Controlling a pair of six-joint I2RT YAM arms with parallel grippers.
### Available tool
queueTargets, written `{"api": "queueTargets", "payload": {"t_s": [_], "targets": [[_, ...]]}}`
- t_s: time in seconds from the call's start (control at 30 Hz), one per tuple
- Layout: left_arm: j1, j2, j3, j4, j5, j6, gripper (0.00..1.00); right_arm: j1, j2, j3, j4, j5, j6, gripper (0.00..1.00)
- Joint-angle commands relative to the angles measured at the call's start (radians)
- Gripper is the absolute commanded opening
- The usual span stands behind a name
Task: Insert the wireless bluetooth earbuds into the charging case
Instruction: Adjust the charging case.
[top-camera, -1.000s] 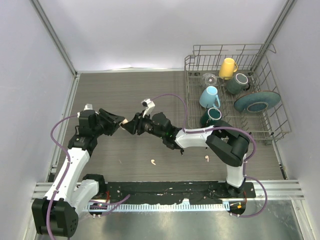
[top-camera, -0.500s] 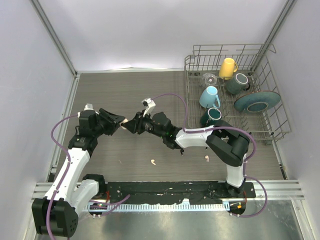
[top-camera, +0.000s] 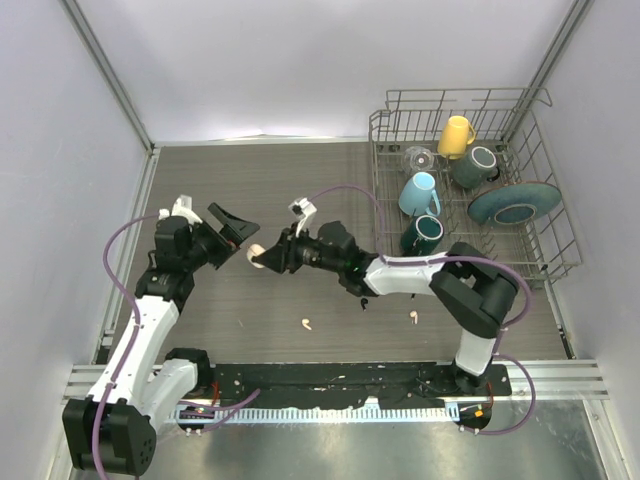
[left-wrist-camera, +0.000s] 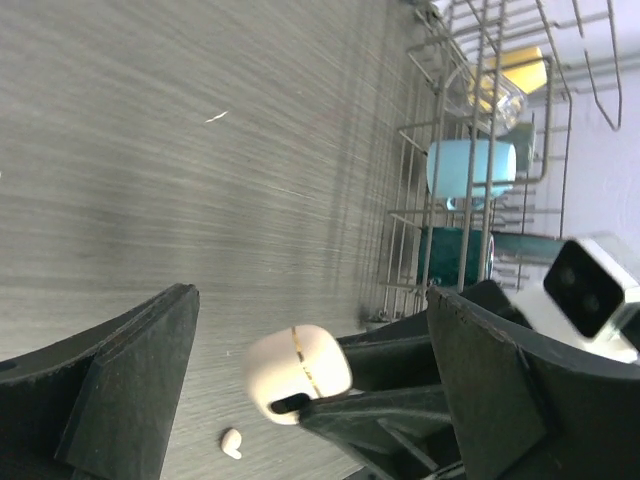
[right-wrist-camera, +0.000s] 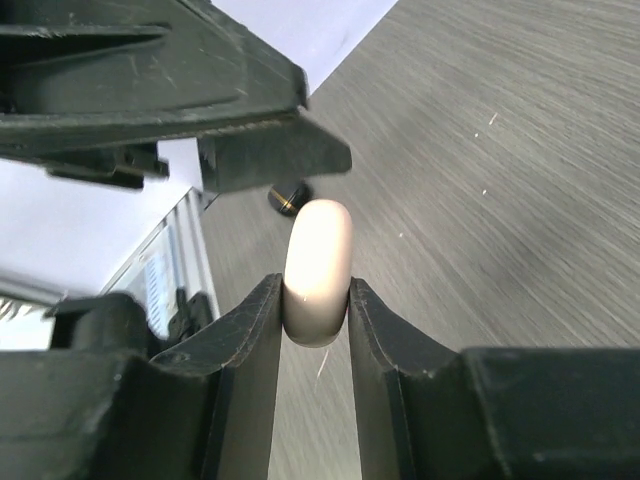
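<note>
The charging case (top-camera: 257, 252) is a small cream-white pod with its lid closed, held off the table between the two arms. My right gripper (top-camera: 264, 256) is shut on it, fingers pinching its flat sides (right-wrist-camera: 318, 262). My left gripper (top-camera: 238, 242) stands wide open around the case (left-wrist-camera: 297, 372) without touching it; its fingers (left-wrist-camera: 120, 390) are far apart. Two cream-white earbuds lie on the table, one (top-camera: 306, 324) near the front middle, also in the left wrist view (left-wrist-camera: 231, 442), and another (top-camera: 412, 316) further right. A black earbud shows between them.
A wire dish rack (top-camera: 545, 255) at the back right holds a yellow mug (top-camera: 456, 136), a light blue mug (top-camera: 419, 193), two dark green mugs and a teal plate (top-camera: 514, 203). A small dark round thing (right-wrist-camera: 288, 197) lies on the table beyond the case.
My left gripper was closed at the case and has sprung wide open, letting go. The right gripper now holds the case alone and has shifted slightly right.
</note>
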Motion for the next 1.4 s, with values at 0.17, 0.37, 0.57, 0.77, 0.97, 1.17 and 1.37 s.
{"api": "queueTargets", "payload": {"t_s": [0.17,0.37,0.57,0.77,0.97,1.17,1.37], "targets": [[-0.005,0.010,0.052,0.293,0.363,0.316,1.00,-0.287,-0.293,-0.052,-0.163,-0.562,0.030,0.01],[-0.006,0.044,0.000,0.686,0.619,0.155,0.98,-0.387,-0.347,0.090,-0.603,-0.788,-0.213,0.01],[-0.062,0.085,0.023,0.817,0.697,0.117,0.97,-0.397,-0.339,0.125,-0.680,-0.878,-0.257,0.01],[-0.123,0.093,0.041,0.693,0.719,0.216,0.94,-0.400,-0.345,0.119,-0.642,-0.898,-0.216,0.01],[-0.204,0.114,0.067,0.533,0.688,0.324,0.87,-0.400,-0.358,0.107,-0.590,-0.918,-0.181,0.01],[-0.275,0.148,0.087,0.484,0.650,0.354,0.80,-0.400,-0.373,0.084,-0.533,-0.918,-0.139,0.01],[-0.302,0.173,0.098,0.476,0.618,0.360,0.65,-0.401,-0.378,0.065,-0.490,-0.915,-0.107,0.01]]}}
